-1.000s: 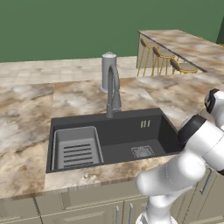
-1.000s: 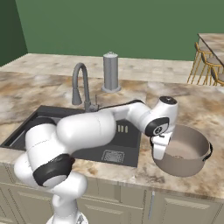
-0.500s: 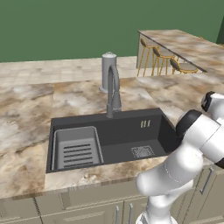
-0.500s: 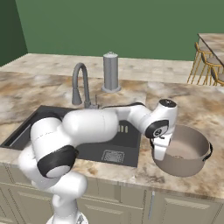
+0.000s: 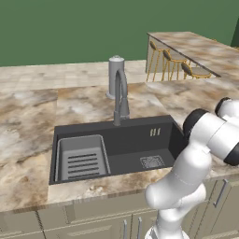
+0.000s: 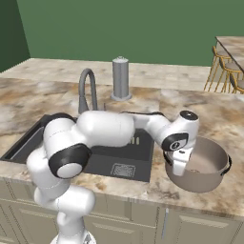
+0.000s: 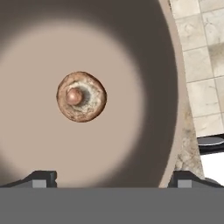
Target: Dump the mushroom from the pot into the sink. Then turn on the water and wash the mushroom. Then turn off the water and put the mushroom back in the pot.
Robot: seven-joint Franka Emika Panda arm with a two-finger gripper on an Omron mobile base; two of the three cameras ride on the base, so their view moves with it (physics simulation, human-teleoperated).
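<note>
Marbled beige countertop (image 5: 28, 135) is seen running under a green back wall; set into it is the sink (image 5: 135, 140), a dark rectangular basin; at the basin's left end a grey ribbed tray insert (image 5: 81, 158) is seated, and toward its right a square drain grate (image 5: 152, 162) is set in the floor; no water is seen in the basin. Behind the sink's rear edge the faucet (image 5: 120, 95) is mounted, its arched spout curved over the basin; just behind the faucet a grey upright cylinder (image 5: 115, 74) with a domed top is placed on the counter. Farther right, well apart from the sink, yellow-framed stools (image 5: 175, 63) are lined along a second counter.

Right of the sink, on the counter near its front edge, the pot (image 6: 202, 167) is stood upright; the arm is stretched across the sink's right end and the hand is held over the pot's near-left rim. In the hand view the gripper (image 7: 109, 179) is pointed straight down into the pot, its two finger tips spread wide and nothing gripped between them; one tip is seen inside the wall and the other just beyond the rim. The mushroom (image 7: 82, 96) is lain on the pot's bare floor, cap down with the stem stub up, beyond the tips and nearer the left one, untouched; nothing is interposed between it and the fingers.
</note>
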